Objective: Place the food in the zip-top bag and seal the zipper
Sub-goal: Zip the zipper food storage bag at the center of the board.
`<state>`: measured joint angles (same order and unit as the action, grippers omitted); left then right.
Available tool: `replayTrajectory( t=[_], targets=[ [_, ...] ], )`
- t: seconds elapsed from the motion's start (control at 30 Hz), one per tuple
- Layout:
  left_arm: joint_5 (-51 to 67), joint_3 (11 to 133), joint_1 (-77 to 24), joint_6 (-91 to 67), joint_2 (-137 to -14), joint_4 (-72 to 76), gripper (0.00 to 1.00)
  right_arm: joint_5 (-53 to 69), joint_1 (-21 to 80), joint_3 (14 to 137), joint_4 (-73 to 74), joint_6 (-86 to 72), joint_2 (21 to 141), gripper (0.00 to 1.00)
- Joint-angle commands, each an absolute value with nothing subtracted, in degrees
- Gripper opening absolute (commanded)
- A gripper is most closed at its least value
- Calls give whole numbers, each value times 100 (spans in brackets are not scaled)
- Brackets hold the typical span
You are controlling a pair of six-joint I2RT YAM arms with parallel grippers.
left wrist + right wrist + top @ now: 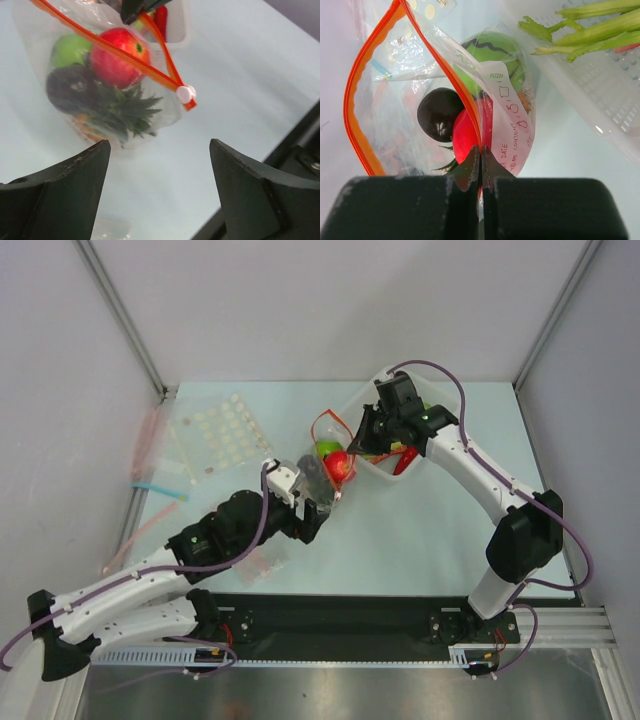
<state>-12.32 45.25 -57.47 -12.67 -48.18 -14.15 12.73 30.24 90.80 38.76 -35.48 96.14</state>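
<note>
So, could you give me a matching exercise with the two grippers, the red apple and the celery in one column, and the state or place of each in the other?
Column one:
1. left gripper
2. right gripper
3. red apple
4. celery

Column two:
A. lying in the white basket
B. shut on the zipper
C. open, holding nothing
D. inside the zip-top bag

Pairs: 1-C, 2-B, 3-D, 4-A.
</note>
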Motion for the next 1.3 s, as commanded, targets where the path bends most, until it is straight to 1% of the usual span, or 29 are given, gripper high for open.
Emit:
replayTrajectory(
  t=[0.0, 0.2, 0.33, 0.43, 0.5, 0.6, 0.67, 0.77, 0.83, 0.93, 0.97, 1.0, 1.03, 1.13, 1.2, 1.27],
  targets=[
    [-1942, 4142, -5818, -467, -4825, -178, 85, 1380, 3006, 9255, 3762, -3551, 9519, 0],
    [-1951, 3929, -5941, -132, -5404, 667, 83, 1248, 3006, 9264, 3823, -3551, 9457, 0],
    [-1697, 3911, -5950, -88, -5686, 1168, 83, 1222, 2997, 9281, 3841, -3560, 9431, 0],
    [-1635, 3937, -5950, -97, -5862, 1230, 81, 1248, 2997, 9290, 3823, -3586, 9413, 0],
    [-1617, 3929, -5950, -132, -5915, 1248, 75, 1266, 2997, 9299, 3832, -3586, 9422, 0],
    [-1556, 3920, -5950, -123, -6011, 1309, 69, 1239, 2997, 9290, 3858, -3612, 9378, 0],
    [-1468, 3894, -5950, -132, -6073, 1371, 69, 1213, 2997, 9273, 3858, -3612, 9352, 0],
    [-1424, 3753, -5994, -202, -6082, 1573, 73, 1187, 2997, 9264, 3893, -3621, 9334, 0],
    [-1520, 3700, -6038, -220, -6117, 1556, 73, 1187, 2997, 9264, 3885, -3638, 9317, 0],
    [-1564, 3630, -6065, -255, -6152, 1582, 63, 1195, 2997, 9237, 3867, -3647, 9308, 0],
    [-1564, 3612, -6064, -264, -6152, 1599, 61, 1213, 2997, 9229, 3841, -3639, 9299, 0],
    [-1564, 3578, -6073, -255, -6161, 1626, 61, 1239, 2988, 9211, 3832, -3647, 9308, 0],
    [-1573, 3577, -6073, -246, -6179, 1617, 64, 1239, 2997, 9202, 3832, -3665, 9290, 0],
    [-1652, 3621, -6064, -202, -6310, 1565, 66, 1257, 2979, 9193, 3814, -3683, 9281, 0],
    [-1696, 3647, -6073, -150, -6381, 1582, 65, 1257, 2979, 9202, 3832, -3718, 9281, 0],
    [-1871, 3682, -6065, -123, -6460, 1591, 58, 1283, 2988, 9193, 3858, -3744, 9255, 0]
  ],
)
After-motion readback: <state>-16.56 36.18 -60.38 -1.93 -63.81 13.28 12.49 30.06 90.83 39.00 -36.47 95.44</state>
